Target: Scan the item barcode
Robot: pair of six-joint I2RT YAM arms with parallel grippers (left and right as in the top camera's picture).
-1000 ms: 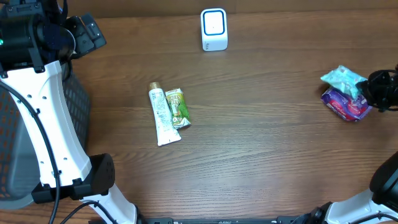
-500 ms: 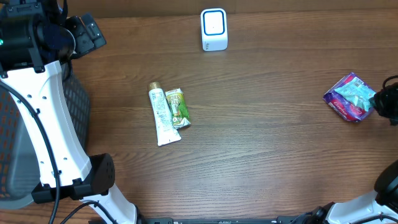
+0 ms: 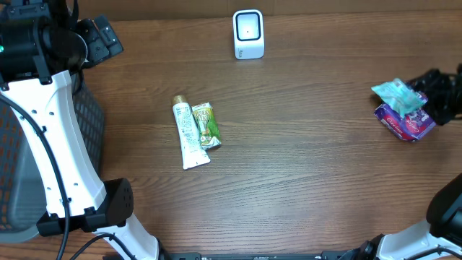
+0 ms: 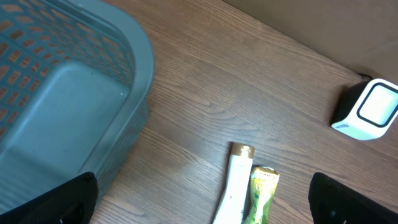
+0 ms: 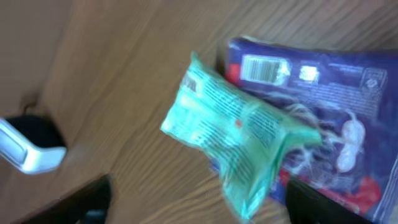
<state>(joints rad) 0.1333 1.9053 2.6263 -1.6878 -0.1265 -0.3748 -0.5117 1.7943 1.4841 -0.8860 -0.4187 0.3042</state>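
Brown wood-grain counter (image 3: 310, 166): a wide bare stretch runs through the middle and along the near edge, with clutter at the margins.
- Grey-blue plastic mesh basket (image 4: 68, 87) is at the left edge, beside the left arm (image 3: 61, 144).
- White box scanner with a blue-rimmed window (image 3: 248, 34) stands near the far edge, centre.
- White toothpaste tube (image 3: 189, 134) and green sachet (image 3: 206, 124) lie side by side, touching, left of centre.
- Right edge is tight: both packets are close to it.

Left arm: parked at the far-left corner, wrist camera looking down past the basket rim at the tube. Left jaws spread wide, gripping nothing.

Right arm (image 3: 442, 92): comes in from the right edge, pointed left at the packets. Right jaws spread wide, one tip at each bottom corner of the blurred wrist view, clamping nothing.

Crinkled teal plastic packet (image 5: 239, 140) is tilted in the air above the purple foil packet (image 5: 336, 124), just ahead of the right jaws and roughly on their centre line. Can't tell if either tip touches it. The purple packet's barcode (image 5: 263, 68) faces up. The scanner is well apart from both packets.
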